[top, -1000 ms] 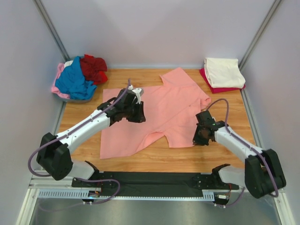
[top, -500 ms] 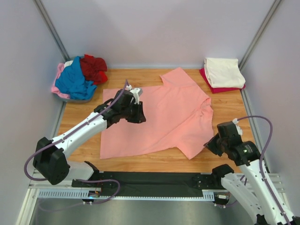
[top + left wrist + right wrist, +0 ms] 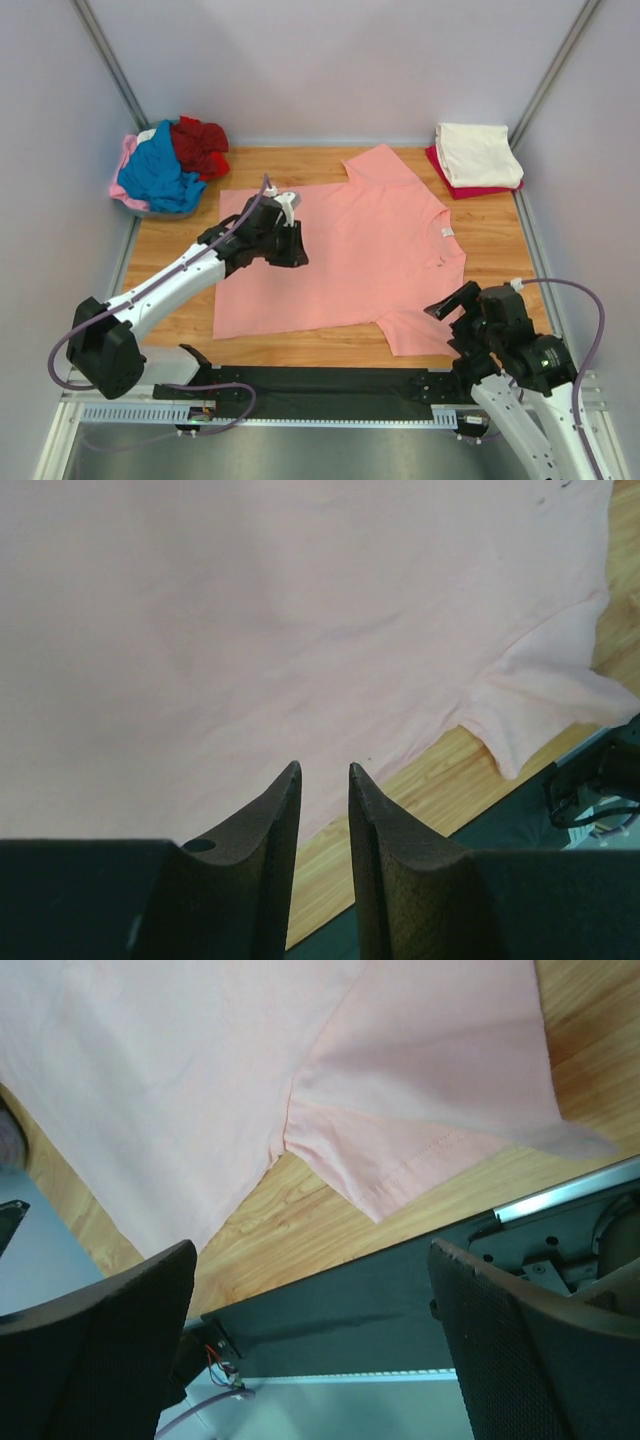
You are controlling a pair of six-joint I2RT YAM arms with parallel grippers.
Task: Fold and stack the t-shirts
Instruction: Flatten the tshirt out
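— Where is the salmon-pink t-shirt [image 3: 340,250] found?

— It is spread flat across the middle of the wooden table [image 3: 500,250], seen from above. One sleeve is pointed toward the top of the frame and the other sleeve [image 3: 415,330] toward the lower right, close to the table's near edge.

— How are the jaws of the left gripper [image 3: 322,770] set?

— They are parted by a narrow slit, and nothing is caught in it. In the left wrist view, flat pink cloth is seen beyond the tips, with the wooden table showing low in the slit and to the right of the tips. The tips are not touching the cloth. From above, this gripper is placed over the left centre of the shirt.

— And the right gripper [image 3: 312,1247]?

— Its jaws are spread wide and nothing is held. In the right wrist view the sleeve's hemmed end is framed between the two fingers but lies clear of both. From above, the gripper is seen at the lower right, just beside that sleeve.

— Where are the other shirts?

— A blue shirt [image 3: 155,170], a dark red shirt [image 3: 200,145] and a pale pink shirt [image 3: 125,165] are heaped at the upper left. At the upper right, a folded cream shirt [image 3: 478,152] is laid on a folded red shirt [image 3: 450,185].
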